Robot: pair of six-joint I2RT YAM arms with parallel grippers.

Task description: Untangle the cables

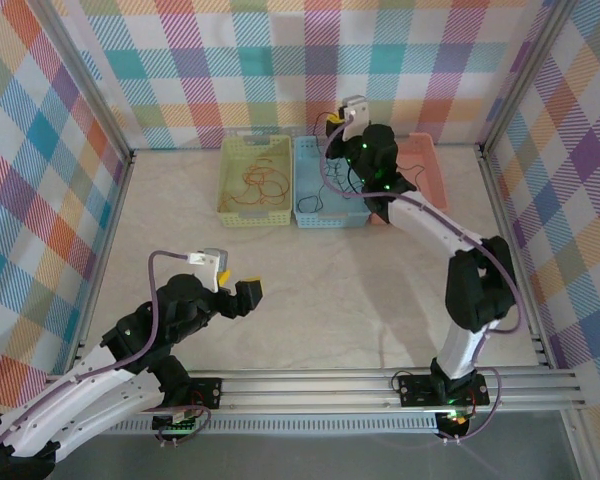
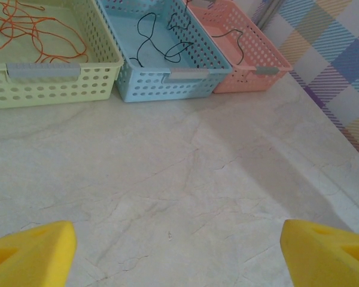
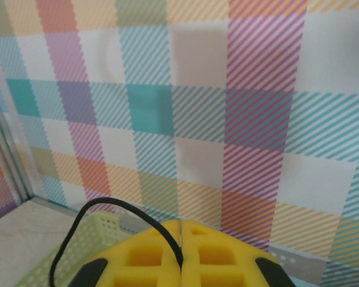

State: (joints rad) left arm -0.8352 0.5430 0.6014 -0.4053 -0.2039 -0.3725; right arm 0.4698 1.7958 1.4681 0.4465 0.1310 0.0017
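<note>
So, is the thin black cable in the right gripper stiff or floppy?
Likely floppy: the thin black cable arcs loosely from the shut right gripper. Probably light, being so thin. Loops in the blue perforated basket may snag.

The yellow jaws stood wide apart over the pale bench (image 2: pixel 179 179). Three baskets sat side by side at the back. The green basket (image 2: pixel 54 81) held orange cables (image 2: pixel 30 30), the blue basket (image 2: pixel 161 84) held black cables (image 2: pixel 161 42), and the pink basket (image 2: pixel 245 75) held one black cable (image 2: pixel 233 37).

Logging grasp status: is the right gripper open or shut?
Shut. In the right wrist view the right gripper has its yellow fingers pressed together, with a black cable pinched in the seam.
</note>
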